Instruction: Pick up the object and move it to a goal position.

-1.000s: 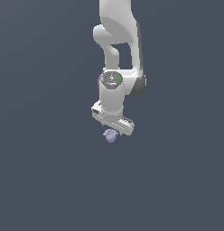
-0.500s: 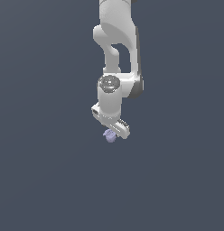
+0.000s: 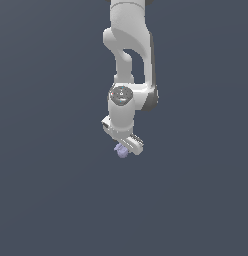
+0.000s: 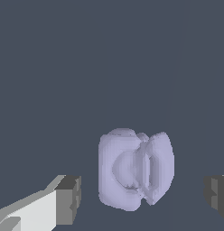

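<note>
The object [image 4: 134,173] is a small pale lavender lumpy blob with ridged lobes. In the wrist view it lies between my two dark fingertips [image 4: 68,198], with a gap showing on each side. My gripper [image 4: 143,198] is open around it and does not touch it. In the exterior view the white gripper [image 3: 124,148] hangs straight down over the object [image 3: 120,152], which peeks out under the hand on the exterior view's left. The fingers themselves are hidden there.
A uniform dark grey-blue surface [image 3: 196,200] fills both views. The white arm [image 3: 128,45] comes down from the top of the exterior view. No other objects or goal marker show.
The wrist has come down a little and the hand has turned slightly over the object. The object has stayed where it was.
</note>
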Motion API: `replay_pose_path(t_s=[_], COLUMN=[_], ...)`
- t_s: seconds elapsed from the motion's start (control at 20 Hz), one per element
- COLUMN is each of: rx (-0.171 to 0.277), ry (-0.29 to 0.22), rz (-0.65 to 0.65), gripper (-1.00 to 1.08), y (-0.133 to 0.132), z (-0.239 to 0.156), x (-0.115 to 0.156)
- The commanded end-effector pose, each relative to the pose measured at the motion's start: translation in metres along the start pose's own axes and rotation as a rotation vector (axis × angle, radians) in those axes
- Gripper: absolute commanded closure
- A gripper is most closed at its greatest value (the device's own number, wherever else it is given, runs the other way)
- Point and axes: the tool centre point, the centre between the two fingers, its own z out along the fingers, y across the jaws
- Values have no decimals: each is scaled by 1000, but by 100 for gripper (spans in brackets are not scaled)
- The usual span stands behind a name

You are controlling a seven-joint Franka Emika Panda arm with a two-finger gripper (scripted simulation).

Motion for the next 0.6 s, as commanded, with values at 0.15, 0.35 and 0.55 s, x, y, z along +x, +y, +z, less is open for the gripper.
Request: replay_pose_path(t_s=[0.15, 0.35, 0.55], rx=[-1, -1, -1], ry=[-1, -1, -1], rz=[3, 4, 4], gripper=[-92, -92, 108], y=[1, 1, 0], z=[27, 40, 42], x=[-1, -1, 0])
